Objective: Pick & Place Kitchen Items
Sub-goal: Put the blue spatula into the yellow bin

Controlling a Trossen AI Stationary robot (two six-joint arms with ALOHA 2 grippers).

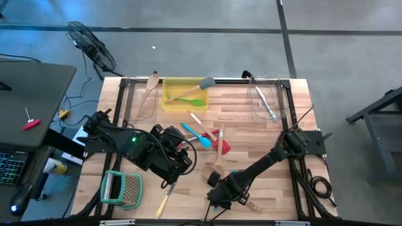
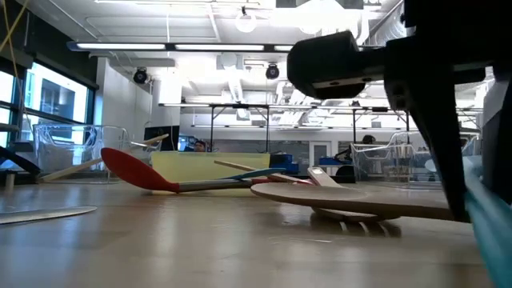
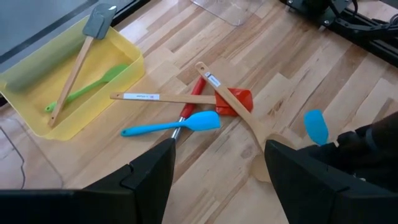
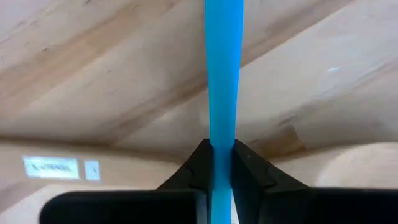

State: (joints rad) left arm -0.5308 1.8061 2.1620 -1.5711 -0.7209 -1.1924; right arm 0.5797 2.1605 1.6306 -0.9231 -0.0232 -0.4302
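Pinching the slim handle of a blue spatula (image 4: 222,74) between the pressed-together fingers of the right gripper (image 4: 222,158), low over the wooden table (image 1: 251,132) at about six o'clock, with the spatula's blue head (image 3: 316,126) just showing beside the dark arm in the left wrist view. Holding the left gripper (image 3: 219,162) with fingers spread wide and gripping nothing, hovering just off the table's centre toward eight o'clock and facing the loose pile of utensils. Leaving that pile near the centre: a second blue spatula (image 3: 171,126), a red spatula (image 3: 239,102) and two pale wooden spoons (image 3: 239,109) crossing over one another, the red blade lying under the wooden handles. Keeping a green spatula (image 3: 87,89) and a grey-headed spatula with a wooden handle (image 3: 78,62) inside the yellow bin (image 1: 168,103) at twelve o'clock, the grey head resting on the bin's rim. Flanking that bin with clear containers, one at eleven o'clock (image 1: 141,107) with a wooden spoon (image 1: 152,81) propped on it, another at one o'clock (image 1: 267,103) holding slim utensils too small to identify. Lying alone at seven o'clock, near the front edge, a yellow-handled utensil (image 1: 163,202).
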